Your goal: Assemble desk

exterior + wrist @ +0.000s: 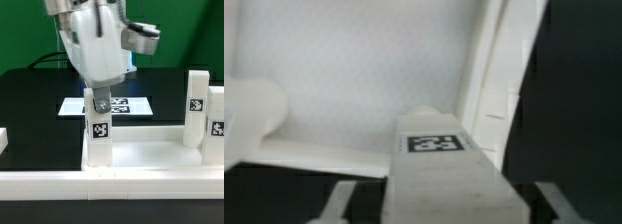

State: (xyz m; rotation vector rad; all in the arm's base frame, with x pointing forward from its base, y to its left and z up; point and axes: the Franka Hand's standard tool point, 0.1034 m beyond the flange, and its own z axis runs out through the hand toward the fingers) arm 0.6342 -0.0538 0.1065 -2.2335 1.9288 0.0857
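Observation:
The desk's white tray-like tabletop lies at the front of the black table. A white tagged leg stands upright in its corner on the exterior view's left. My gripper comes straight down over this leg and is shut on its top end. In the wrist view the leg runs away from the camera between my two fingers, its tag facing up, with the tabletop's inner face and raised rim behind it. Two more legs stand on the tabletop's side on the exterior view's right.
The marker board lies flat on the black table behind the tabletop, partly hidden by my gripper. A white part shows at the exterior view's left edge. Cables hang behind the arm.

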